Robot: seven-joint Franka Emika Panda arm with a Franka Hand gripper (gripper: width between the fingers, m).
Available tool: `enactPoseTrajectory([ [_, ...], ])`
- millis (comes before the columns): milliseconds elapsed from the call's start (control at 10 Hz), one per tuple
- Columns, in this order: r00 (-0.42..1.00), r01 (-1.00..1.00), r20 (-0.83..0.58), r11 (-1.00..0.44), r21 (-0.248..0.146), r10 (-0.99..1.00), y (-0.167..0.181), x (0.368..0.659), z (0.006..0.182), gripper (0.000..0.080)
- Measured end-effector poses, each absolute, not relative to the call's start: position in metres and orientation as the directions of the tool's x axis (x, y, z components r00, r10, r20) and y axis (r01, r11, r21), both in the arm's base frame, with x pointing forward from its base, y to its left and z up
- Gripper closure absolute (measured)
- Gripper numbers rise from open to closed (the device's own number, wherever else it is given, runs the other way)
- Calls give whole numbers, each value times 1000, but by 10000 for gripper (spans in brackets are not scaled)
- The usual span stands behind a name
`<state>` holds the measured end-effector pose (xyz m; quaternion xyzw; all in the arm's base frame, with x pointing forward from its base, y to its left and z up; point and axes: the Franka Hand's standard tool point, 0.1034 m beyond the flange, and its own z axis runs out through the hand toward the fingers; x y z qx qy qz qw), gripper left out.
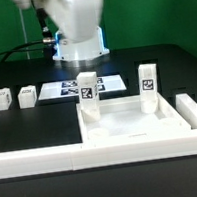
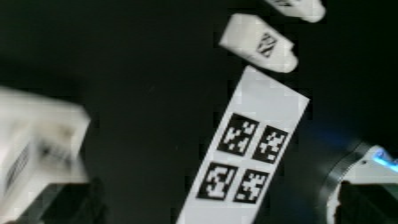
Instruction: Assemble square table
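White plastic tabletop (image 1: pixel 130 126) lies rim-up at the front of the black table (image 1: pixel 20 127) in the exterior view, hemmed by a white rail (image 1: pixel 44 160). One leg (image 1: pixel 87 89) and a second leg (image 1: pixel 147 78) stand upright at its far corners. Two loose blocks (image 1: pixel 1 98) lie to the exterior view's left of the marker board (image 1: pixel 57 90); the arm (image 1: pixel 77 24) rises behind.

The wrist view shows the marker board (image 2: pixel 249 140) with the blocks (image 2: pixel 263 42) off one end, and a white blur (image 2: pixel 36 140) I cannot name. The gripper shows as a blur, its fingers apart.

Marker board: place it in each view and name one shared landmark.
Exterior view: marker board lies flat mid-table, behind the square top, partly hidden by an upright leg.
Wrist view: marker board crosses the picture's middle as a long strip.
Shared landmark: the loose leg block beside its end.
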<state>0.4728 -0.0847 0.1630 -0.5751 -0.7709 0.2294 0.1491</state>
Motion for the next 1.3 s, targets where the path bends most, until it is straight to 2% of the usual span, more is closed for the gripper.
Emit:
enactPoseTrajectory([
  [100,-248,825,-56,181,-535,967,-86,468,159,150],
  [500,-29,865,-189,-70,-498,982,-84,469,157,150],
  [600,184,865,-246,-276,-420,952,-90,462,142,150],
  [700,294,850,-276,-382,-362,915,-103,449,137,150],
  [800,458,789,-321,-545,-283,829,-117,432,134,150],
  [900,605,679,-369,-700,-224,705,-133,420,133,150],
  [1000,664,605,-398,-768,-210,633,-141,416,125,150],
  [1100,678,590,-404,-783,-199,614,-139,418,123,150],
  [1300,736,517,-423,-842,-152,528,-136,419,123,150],
])
